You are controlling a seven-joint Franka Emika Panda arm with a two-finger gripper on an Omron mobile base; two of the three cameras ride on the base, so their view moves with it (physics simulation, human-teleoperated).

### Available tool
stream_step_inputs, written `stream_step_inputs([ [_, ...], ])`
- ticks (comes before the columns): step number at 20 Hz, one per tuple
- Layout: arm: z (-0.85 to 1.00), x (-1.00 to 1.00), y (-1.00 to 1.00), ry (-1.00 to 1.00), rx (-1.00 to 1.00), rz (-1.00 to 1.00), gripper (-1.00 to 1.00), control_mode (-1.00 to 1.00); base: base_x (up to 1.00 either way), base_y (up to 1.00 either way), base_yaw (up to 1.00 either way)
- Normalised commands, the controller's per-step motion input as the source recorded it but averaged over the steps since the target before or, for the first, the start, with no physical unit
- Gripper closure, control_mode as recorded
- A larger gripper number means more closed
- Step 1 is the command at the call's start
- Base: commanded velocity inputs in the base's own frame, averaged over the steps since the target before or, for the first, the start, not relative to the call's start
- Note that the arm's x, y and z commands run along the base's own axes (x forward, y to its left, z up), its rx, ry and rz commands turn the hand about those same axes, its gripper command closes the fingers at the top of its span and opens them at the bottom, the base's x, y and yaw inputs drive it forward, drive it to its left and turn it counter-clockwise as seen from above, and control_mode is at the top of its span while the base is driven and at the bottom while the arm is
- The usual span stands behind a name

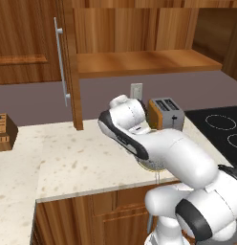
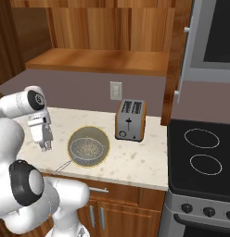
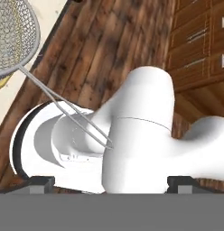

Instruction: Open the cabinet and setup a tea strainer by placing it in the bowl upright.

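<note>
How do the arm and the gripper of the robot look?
The arm is glossy white, with rounded segments and dark grey bands and caps at its joints. The gripper has a white boxy body and two small dark fingers. No cables are visible.

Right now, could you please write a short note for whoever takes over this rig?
Gripper: open, empty, hanging over the counter left of the bowl.
Cabinet: door already swung open.
Strainer: sitting in the bowl, mesh side up, its wire handle sticking out past the counter edge.
Done: cabinet opened, strainer placed.
Left: apparently nothing but drawing the arm back; check that the strainer sits level.
</note>
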Motion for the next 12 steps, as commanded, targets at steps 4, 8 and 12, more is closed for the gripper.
stream_step_inputs([
  [4,0.25,-0.12,0.0,-0.34,0.09,0.06,-1.0,-1.0,0.0,0.0,0.0],
  [8,0.0,-0.11,0.0,-0.29,0.0,0.06,-1.0,-1.0,0.0,0.0,0.0],
  [12,0.11,-0.03,0.0,-0.34,0.01,0.03,-1.0,-1.0,0.0,0.0,0.0],
])
